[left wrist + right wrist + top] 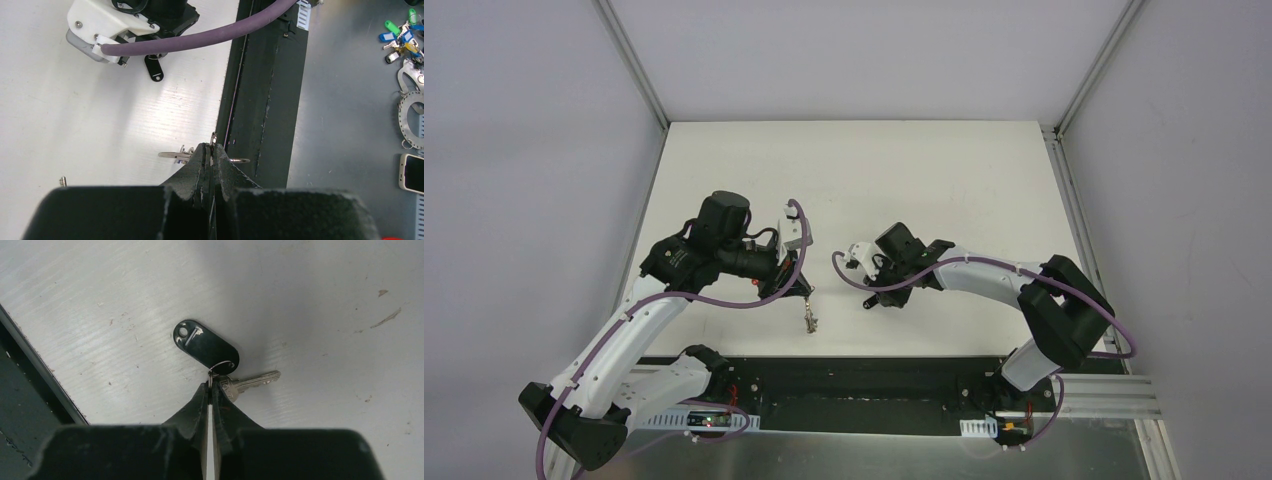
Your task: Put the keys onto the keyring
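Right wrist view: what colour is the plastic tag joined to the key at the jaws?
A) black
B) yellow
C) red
A: the tag, joined by a small ring to the silver key at the tip of the right arm's shut jaws, is plainly black.

White table (pixel 904 180), black rail (pixel 270 100), clutter beyond
Pale enclosure walls (pixel 524 150) flank the table; the rail runs along its near edge. On the grey surface (pixel 345 125) past the rail lie a bunch of keys with green, blue and yellow tags (pixel 403 37), a notched metal ring (pixel 404 117) and a smartphone (pixel 413 173)
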### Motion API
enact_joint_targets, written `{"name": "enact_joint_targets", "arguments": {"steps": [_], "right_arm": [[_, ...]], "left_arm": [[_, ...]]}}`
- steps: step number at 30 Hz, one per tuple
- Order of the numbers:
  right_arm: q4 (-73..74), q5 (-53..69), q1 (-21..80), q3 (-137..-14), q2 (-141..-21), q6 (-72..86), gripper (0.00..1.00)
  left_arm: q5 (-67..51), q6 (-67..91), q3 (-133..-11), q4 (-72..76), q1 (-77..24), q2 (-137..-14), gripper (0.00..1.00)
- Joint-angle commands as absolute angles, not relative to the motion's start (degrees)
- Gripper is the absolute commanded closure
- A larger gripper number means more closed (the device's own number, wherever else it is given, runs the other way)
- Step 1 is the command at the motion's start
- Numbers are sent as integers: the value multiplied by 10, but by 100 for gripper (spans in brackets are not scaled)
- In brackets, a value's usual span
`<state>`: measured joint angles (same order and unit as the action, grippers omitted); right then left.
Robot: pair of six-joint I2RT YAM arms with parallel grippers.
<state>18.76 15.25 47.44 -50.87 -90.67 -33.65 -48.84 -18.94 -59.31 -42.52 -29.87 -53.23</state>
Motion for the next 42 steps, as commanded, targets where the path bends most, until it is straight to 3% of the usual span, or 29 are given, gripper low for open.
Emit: {"name": "enact_joint_targets", "arguments": {"steps": [1,25,33,42], "right_arm": [[199,164,472,-522,-901,-345,99],[228,200,451,-606,-693,-434,100],[285,256,454,-703,-697,-434,100],[306,266,456,-734,-704,-433,100]], "left_arm": [[-492,-198,-609,-421,-293,-526,100],[-418,-25,-675,-296,-293,-613,100],[-441,111,-747,-283,-298,-693,100],[-439,250,-742,-240,-303,-743,100]]}}
